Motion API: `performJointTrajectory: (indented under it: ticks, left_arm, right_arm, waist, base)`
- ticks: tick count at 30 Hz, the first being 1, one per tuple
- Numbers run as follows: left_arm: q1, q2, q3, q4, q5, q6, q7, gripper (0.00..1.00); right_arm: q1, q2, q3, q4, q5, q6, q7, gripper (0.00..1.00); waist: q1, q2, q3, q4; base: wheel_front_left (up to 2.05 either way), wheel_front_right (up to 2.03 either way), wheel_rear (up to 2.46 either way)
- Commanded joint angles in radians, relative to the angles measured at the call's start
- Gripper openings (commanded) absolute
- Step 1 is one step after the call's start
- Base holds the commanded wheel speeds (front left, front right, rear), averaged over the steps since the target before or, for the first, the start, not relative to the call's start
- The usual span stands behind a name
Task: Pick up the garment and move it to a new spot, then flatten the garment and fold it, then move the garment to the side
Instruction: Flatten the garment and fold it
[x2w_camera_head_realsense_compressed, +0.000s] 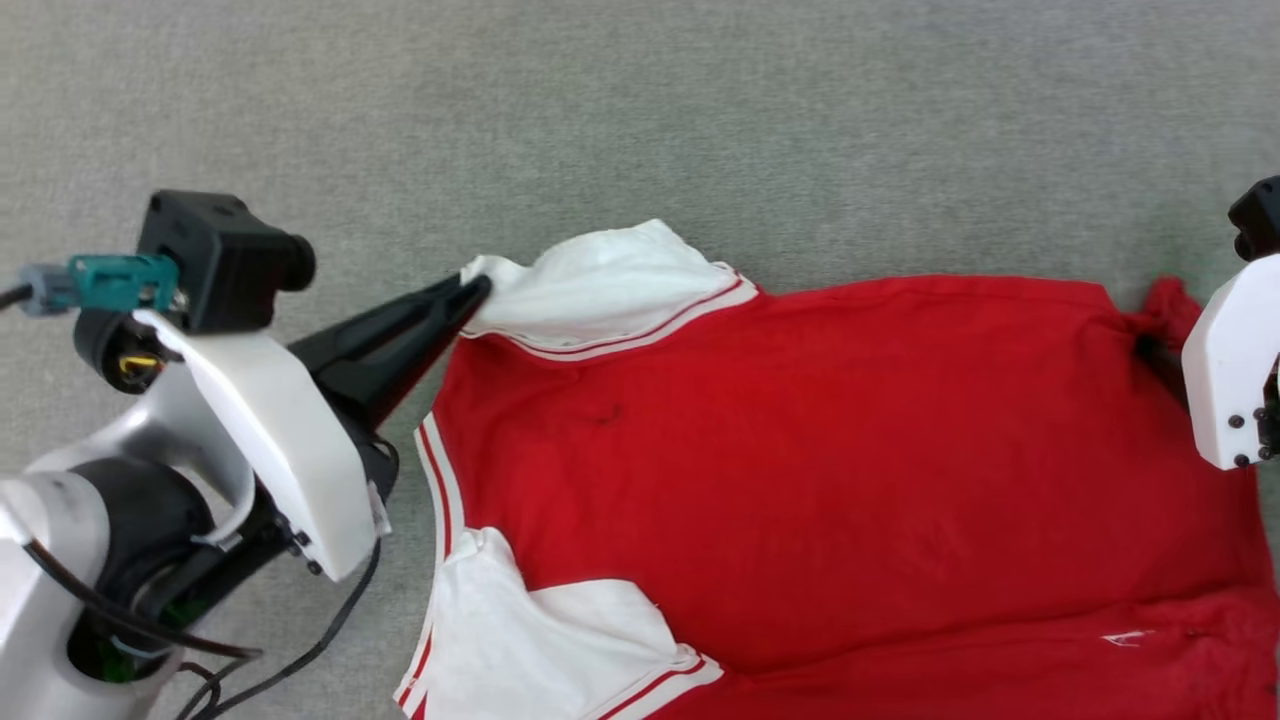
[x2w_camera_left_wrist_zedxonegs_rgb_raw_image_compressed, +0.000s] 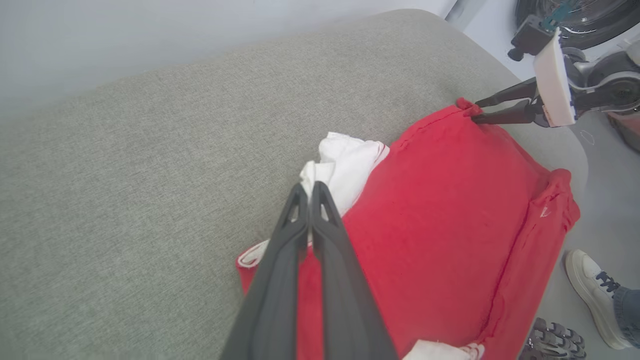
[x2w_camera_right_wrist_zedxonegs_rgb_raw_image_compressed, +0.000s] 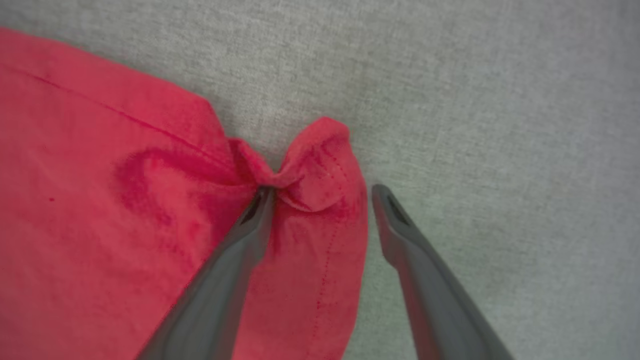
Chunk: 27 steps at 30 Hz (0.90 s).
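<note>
The garment (x2w_camera_head_realsense_compressed: 800, 450) is a red T-shirt with white sleeves, lying mostly spread on a grey upholstered surface (x2w_camera_head_realsense_compressed: 640, 120). My left gripper (x2w_camera_head_realsense_compressed: 478, 288) is shut on the edge of the far white sleeve (x2w_camera_head_realsense_compressed: 610, 285); in the left wrist view its fingertips (x2w_camera_left_wrist_zedxonegs_rgb_raw_image_compressed: 310, 187) pinch that white cloth (x2w_camera_left_wrist_zedxonegs_rgb_raw_image_compressed: 345, 165). My right gripper (x2w_camera_right_wrist_zedxonegs_rgb_raw_image_compressed: 321, 192) stands open, its two fingers straddling a bunched red corner (x2w_camera_right_wrist_zedxonegs_rgb_raw_image_compressed: 315, 165) of the garment's hem. The left wrist view shows the same gripper (x2w_camera_left_wrist_zedxonegs_rgb_raw_image_compressed: 477, 111) at that corner. A second white sleeve (x2w_camera_head_realsense_compressed: 520, 620) lies folded at the near side.
The grey surface ends in a rounded edge (x2w_camera_left_wrist_zedxonegs_rgb_raw_image_compressed: 575, 150) near the garment's hem, with pale floor beyond. A person's white shoe (x2w_camera_left_wrist_zedxonegs_rgb_raw_image_compressed: 587, 290) stands on that floor. My right arm's white housing (x2w_camera_head_realsense_compressed: 1228, 360) hangs over the garment's right end.
</note>
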Motion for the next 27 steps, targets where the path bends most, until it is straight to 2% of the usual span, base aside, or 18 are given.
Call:
performJointTrajectory:
  ticks: [1, 9, 10, 12, 23, 27]
  left_arm:
    - [0.012, -0.009, -0.008, -0.015, 0.007, 0.0, -0.01, 0.0]
    - [0.027, -0.02, -0.024, -0.013, 0.023, -0.008, -0.036, 0.0]
    - [0.029, -0.019, -0.025, -0.008, 0.027, -0.008, -0.042, 0.0]
    - [0.036, -0.018, -0.026, 0.006, 0.032, -0.011, -0.05, 0.0]
    - [0.093, -0.012, 0.002, 0.072, 0.012, -0.003, -0.1, 0.0]
    - [0.162, -0.003, 0.013, 0.073, 0.006, 0.014, -0.119, 0.0]
  right_arm:
    - [-0.008, 0.005, 0.022, 0.028, -0.014, -0.001, 0.01, 1.0]
    - [0.042, 0.012, 0.077, 0.121, -0.008, -0.001, 0.029, 1.0]
    - [0.047, 0.011, 0.078, 0.131, -0.006, -0.001, 0.031, 0.55]
    - [0.046, 0.013, 0.068, 0.143, -0.001, -0.001, 0.014, 0.0]
    - [0.009, 0.011, -0.022, 0.111, 0.034, -0.001, -0.166, 0.0]
    - [0.093, 0.016, -0.069, 0.049, 0.063, -0.001, -0.23, 0.0]
  waist:
    - [0.0, 0.0, 0.018, 0.023]
    - [0.0, 0.0, 0.034, 0.049]
    - [0.0, 0.0, 0.033, 0.05]
    - [0.0, 0.0, 0.028, 0.05]
    - [0.0, 0.0, -0.078, 0.015]
    - [0.0, 0.0, -0.151, 0.008]
  base:
    - [0.0, 0.0, 0.0]
    - [0.0, 0.0, 0.0]
    - [0.0, 0.0, 0.0]
    - [0.0, 0.0, 0.0]
    - [0.0, 0.0, 0.0]
    - [0.0, 0.0, 0.0]
